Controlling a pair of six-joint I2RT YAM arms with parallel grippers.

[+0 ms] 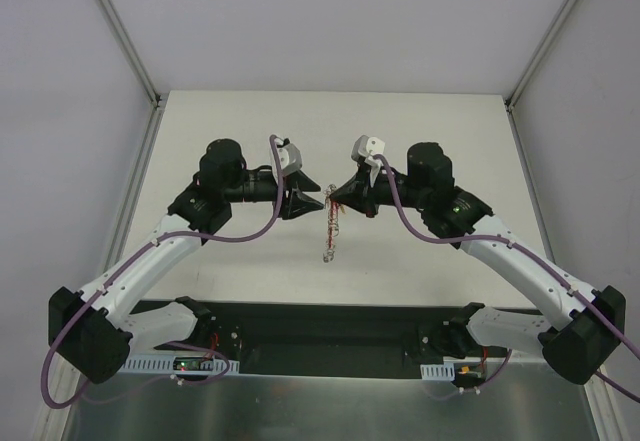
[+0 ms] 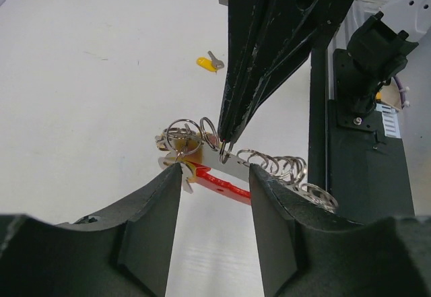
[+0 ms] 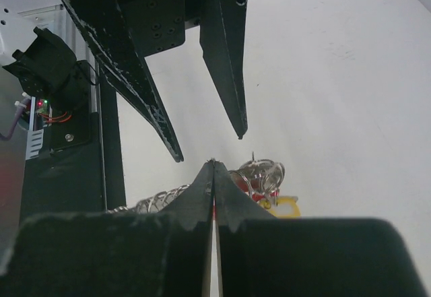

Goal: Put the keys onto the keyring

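Observation:
My right gripper (image 1: 337,199) is shut on the keyring (image 1: 329,223), a bunch of silver rings and chain with a red band, held over the middle of the table with its chain hanging down. In the left wrist view the right fingertips pinch a ring of the keyring (image 2: 283,168) above the red band (image 2: 222,184). My left gripper (image 2: 214,172) is open, its tips just short of the bunch. A yellow key head (image 3: 288,207) sits among the rings (image 3: 264,174). Another yellow-headed key (image 2: 207,62) lies loose on the table beyond.
The black base rail (image 1: 320,326) runs along the near edge. Grey walls with metal corner posts (image 1: 120,31) enclose the white table (image 1: 240,121) on three sides.

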